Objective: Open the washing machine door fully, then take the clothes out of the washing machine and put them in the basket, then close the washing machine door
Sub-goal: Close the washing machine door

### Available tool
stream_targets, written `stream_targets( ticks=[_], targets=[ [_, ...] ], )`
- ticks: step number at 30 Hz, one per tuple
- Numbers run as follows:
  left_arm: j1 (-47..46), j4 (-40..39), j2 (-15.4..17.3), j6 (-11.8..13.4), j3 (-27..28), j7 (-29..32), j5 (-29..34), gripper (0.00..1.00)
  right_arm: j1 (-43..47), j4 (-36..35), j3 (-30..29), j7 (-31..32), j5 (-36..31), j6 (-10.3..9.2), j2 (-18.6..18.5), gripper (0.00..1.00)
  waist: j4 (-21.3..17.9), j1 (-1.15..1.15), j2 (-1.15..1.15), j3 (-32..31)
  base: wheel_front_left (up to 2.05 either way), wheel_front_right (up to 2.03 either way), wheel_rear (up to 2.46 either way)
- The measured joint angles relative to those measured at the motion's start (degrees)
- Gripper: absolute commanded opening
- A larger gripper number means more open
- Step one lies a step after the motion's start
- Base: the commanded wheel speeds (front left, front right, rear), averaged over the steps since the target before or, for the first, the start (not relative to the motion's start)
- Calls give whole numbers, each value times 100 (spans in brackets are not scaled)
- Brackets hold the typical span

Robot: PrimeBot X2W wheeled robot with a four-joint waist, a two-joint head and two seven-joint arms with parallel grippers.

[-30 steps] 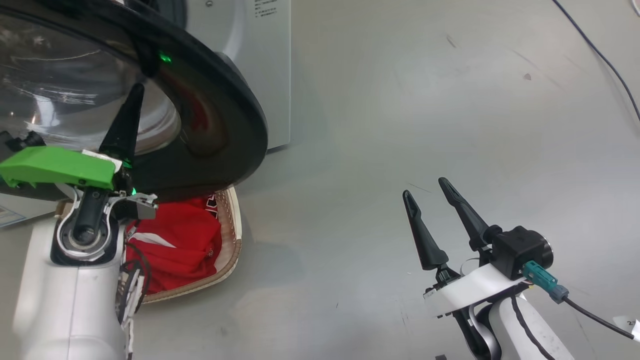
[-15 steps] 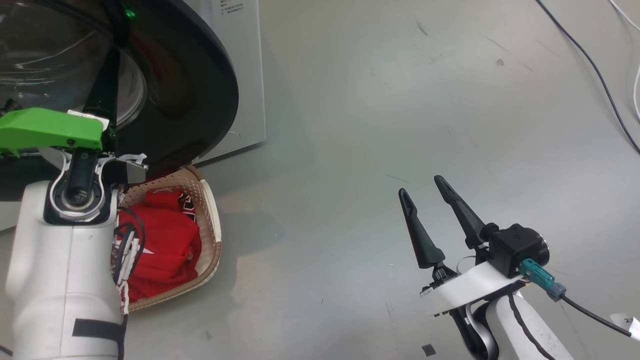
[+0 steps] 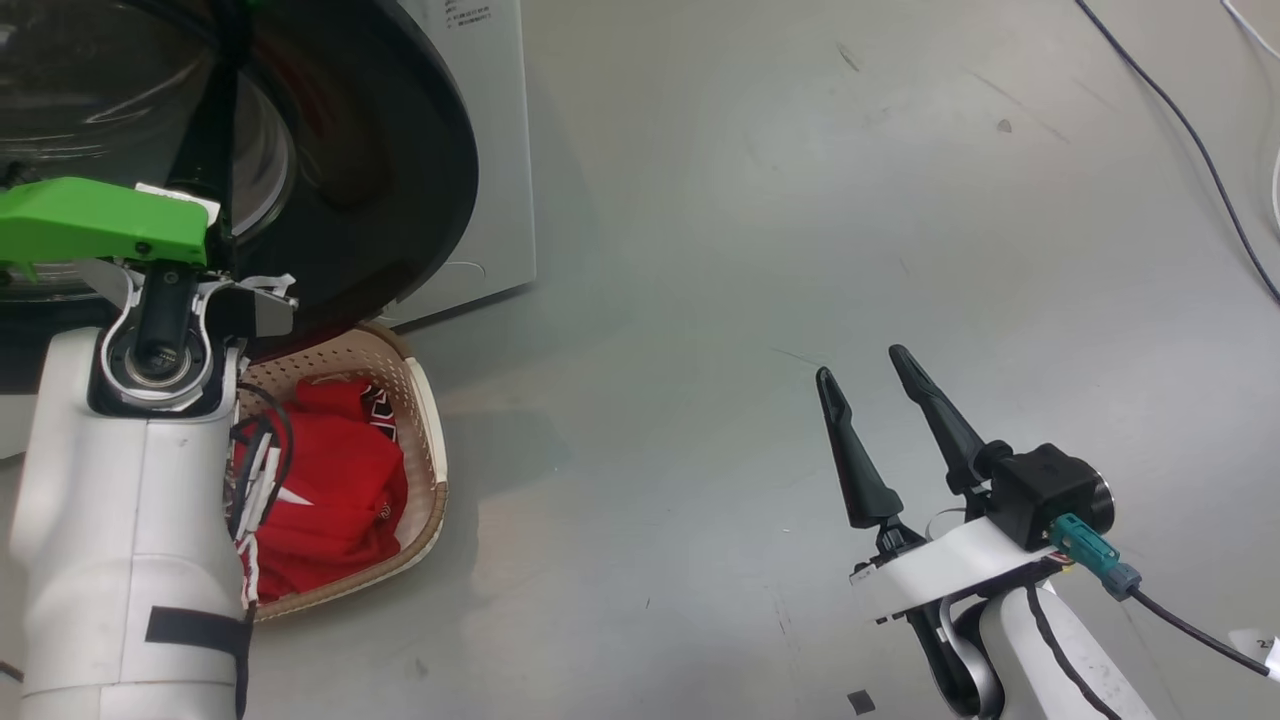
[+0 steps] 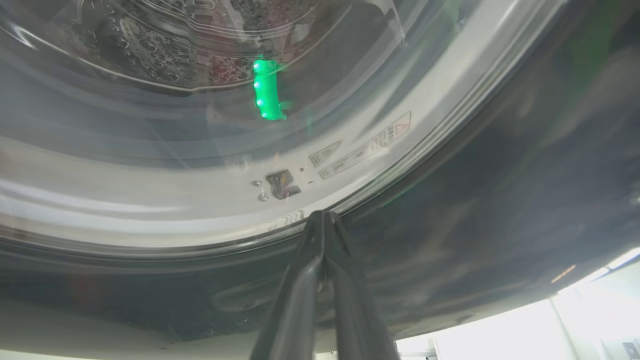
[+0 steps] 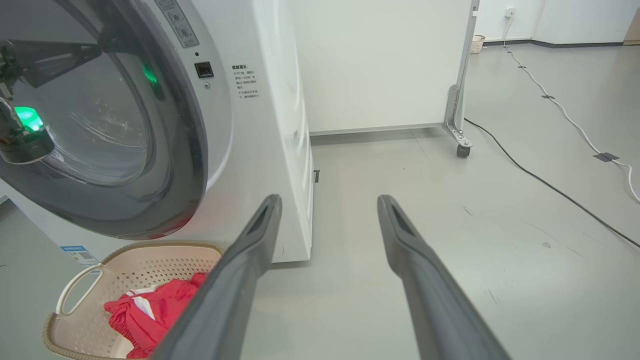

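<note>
Washing machine door (image 3: 400, 180) lies close against the white washing machine (image 3: 495, 150); we cannot tell whether it is latched. Our left hand (image 4: 324, 216), clenched with nothing in it, has its tips at the door's black rim, at the edge of the glass. Our right hand (image 3: 861, 362) hangs released and empty over the floor (image 3: 700, 300). Red clothes (image 3: 330, 480) lie in the basket (image 3: 437, 470), which stands on the floor below the door.
</note>
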Motion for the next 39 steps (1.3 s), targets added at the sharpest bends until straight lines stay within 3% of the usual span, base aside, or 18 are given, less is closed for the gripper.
stream_targets(
  ticks=[10, 36, 37, 39],
  targets=[
    [143, -477, -52, 0, -137, 0, -153, 0, 1, 11, -165, 0, -154, -41, 3, 100, 329, 0, 0, -50, 0, 0, 0],
    [2657, -2043, -73, 0, -305, -614, -757, 0, 208, 198, -442, 0, -399, -37, -20, 100, 1333, 0, 0, -639, 0, 0, 0],
    [2746, -2130, -68, 0, -325, -648, -804, 3, 231, 198, -457, 0, -414, -37, -19, 100, 1360, 0, 0, -665, 0, 0, 0],
    [2884, -2267, -69, 0, -404, -706, -895, 30, 299, 198, -512, 0, -415, -37, -16, 100, 1419, 0, 0, -711, 0, 0, 0]
  ],
)
